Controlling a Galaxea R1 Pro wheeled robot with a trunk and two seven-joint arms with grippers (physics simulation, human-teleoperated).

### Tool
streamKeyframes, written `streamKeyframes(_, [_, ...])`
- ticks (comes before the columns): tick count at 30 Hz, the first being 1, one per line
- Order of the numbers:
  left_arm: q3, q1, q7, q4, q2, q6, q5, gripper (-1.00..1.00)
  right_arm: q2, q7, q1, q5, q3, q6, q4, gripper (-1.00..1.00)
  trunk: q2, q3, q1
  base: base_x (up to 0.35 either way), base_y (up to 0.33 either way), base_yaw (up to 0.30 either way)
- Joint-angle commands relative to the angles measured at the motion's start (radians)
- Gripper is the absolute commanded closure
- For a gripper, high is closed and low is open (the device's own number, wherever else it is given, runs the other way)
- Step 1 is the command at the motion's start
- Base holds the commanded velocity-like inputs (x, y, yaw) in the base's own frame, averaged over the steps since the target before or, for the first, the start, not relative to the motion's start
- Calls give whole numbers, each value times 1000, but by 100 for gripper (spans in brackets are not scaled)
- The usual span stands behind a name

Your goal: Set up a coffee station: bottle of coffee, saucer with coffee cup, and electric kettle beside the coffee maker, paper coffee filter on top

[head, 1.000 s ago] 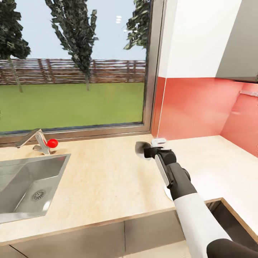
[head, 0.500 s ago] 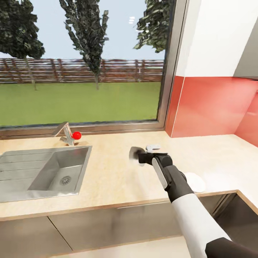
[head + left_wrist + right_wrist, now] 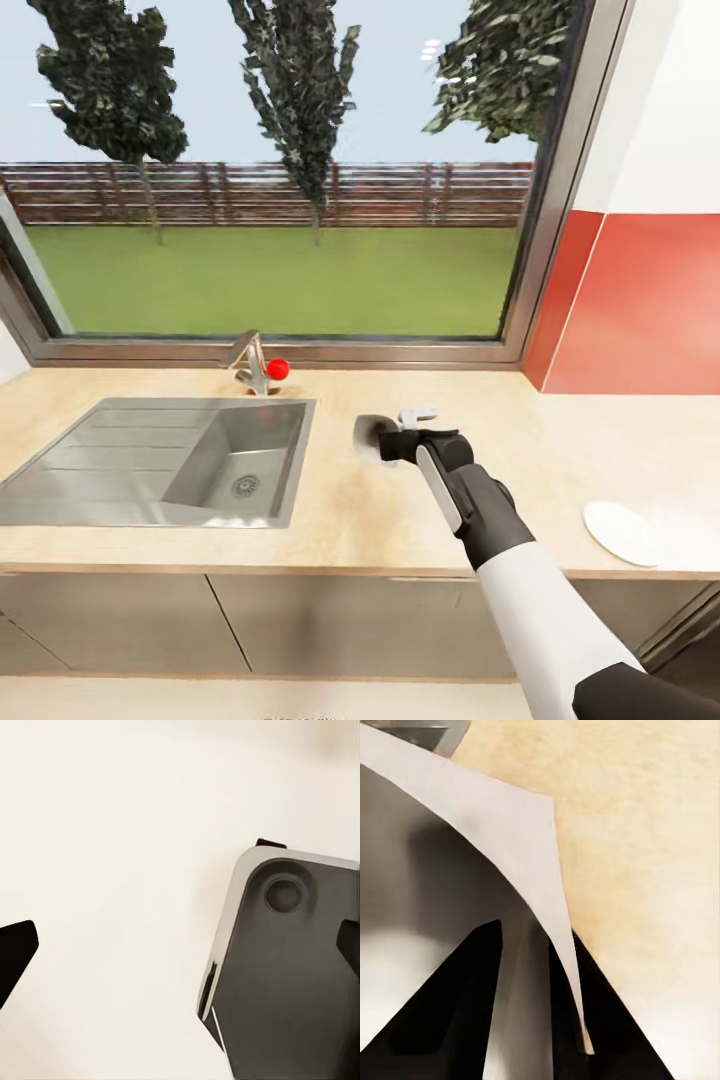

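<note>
While the right arm reaches out over the table (image 3: pixel 330 520), its right pincer (image 3: pixel 385 440) is clenched on the paper coffee filter (image 3: pixel 368 435), held above the beige surface just right of the steel sink (image 3: pixel 190 460). Seen from the right wrist, the filter's thin white wall (image 3: pixel 521 862) curves between the two black fingers (image 3: pixel 450 1020), one inside the cone and one outside. A saucer (image 3: pixel 620 532) lies flat near the table's front edge, well apart to the right of the arm. Behind the sink stands a tap (image 3: pixel 248 362) with a red knob (image 3: pixel 278 369), under a wide window. From the left wrist, the left pincer's dark fingertips (image 3: pixel 15 952) stand wide apart, released, over a pale floor and a grey robot part (image 3: pixel 285 960).
</note>
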Motion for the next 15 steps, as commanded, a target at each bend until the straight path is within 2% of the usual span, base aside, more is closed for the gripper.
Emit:
streamKeyframes(1, [2, -1, -1, 1, 0, -6, 1, -100, 0, -6, -1, -12, 1, 4, -1, 100, -2, -3, 1, 0, 1, 266])
streamKeyframes(5, [5, -1, -4, 1, -6, -11, 1, -100, -1, -6, -1, -12, 1, 4, -1, 100, -2, -3, 1, -109, 190, 270])
streamKeyframes(15, [5, 0, -4, 1, -7, -13, 1, -100, -2, -6, 0, -12, 1, 4, -1, 100, -2, -3, 1, -174, 275, 275])
